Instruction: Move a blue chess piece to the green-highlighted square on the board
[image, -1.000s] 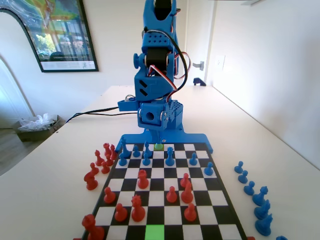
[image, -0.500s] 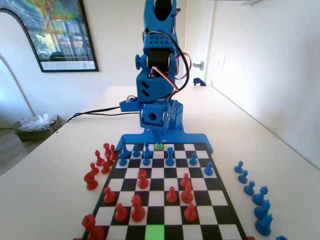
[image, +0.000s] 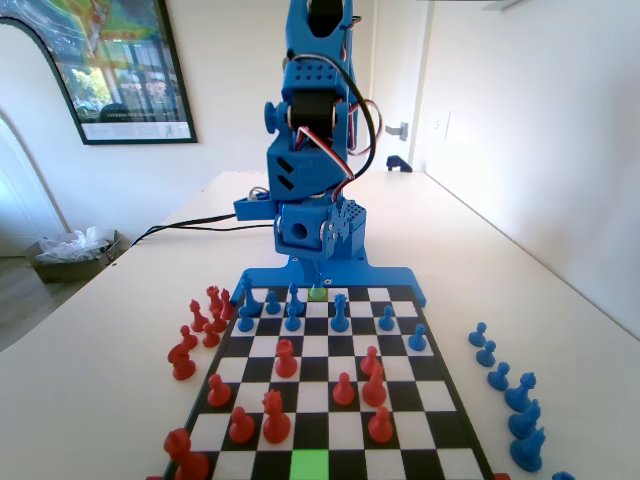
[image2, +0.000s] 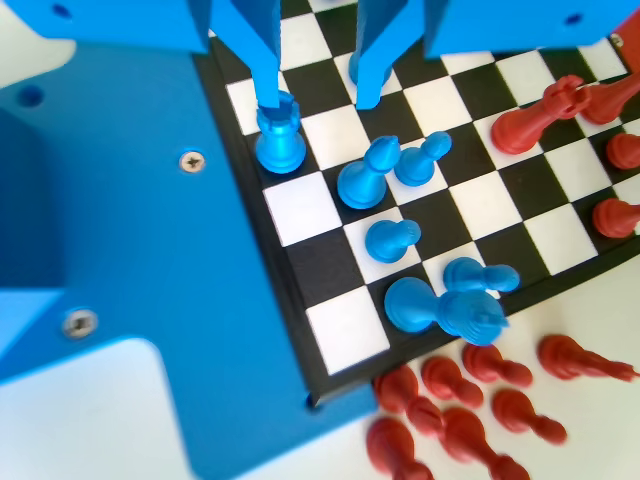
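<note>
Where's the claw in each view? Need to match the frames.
Fixed view: the claw hangs at the far end of the board, centre, just above the smaller green square in the picture.
Wrist view: claw at the top edge, jaws apart, left jaw over a blue rook-like piece.
Shared landmark: the off-board red pieces, left in fixed view, bottom in wrist view.

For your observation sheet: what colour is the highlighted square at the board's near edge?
Bright lime green, clearest in the fixed view.

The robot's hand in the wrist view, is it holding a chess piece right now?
No, the hand is open; its two fingers hang apart over the board, and the blue rook stands beneath the picture-left finger, ungripped.
</note>
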